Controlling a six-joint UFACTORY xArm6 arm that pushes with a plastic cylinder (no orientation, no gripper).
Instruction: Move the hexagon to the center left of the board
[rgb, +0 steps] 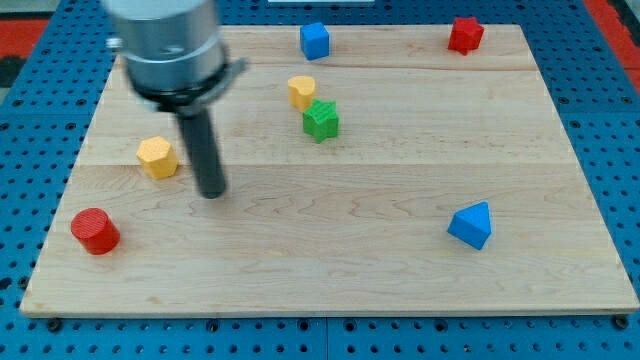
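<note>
**Hexagon sits at the left edge, my tip just beside it**

I read the yellow hexagon (158, 157) as the block the task names, and it lies near the board's (400, 250) left side, roughly at mid-height. That is about where it belongs, so I judge the job close to finished, if not done. My tip (211, 193) is moving low over the wood just to the view's right of the hexagon and slightly lower, with a narrow strip of bare board between them; the bare rod holds nothing and touches no block.

The other blocks stand well apart from this spot: a red cylinder (95, 231) below-left, a yellow block (301, 91) touching or nearly touching the green star (321, 120) up the middle, a blue cube (315, 40) and a red block (465, 34) along the top, a blue triangular block (471, 224) at lower right. None crowds the hexagon.
</note>
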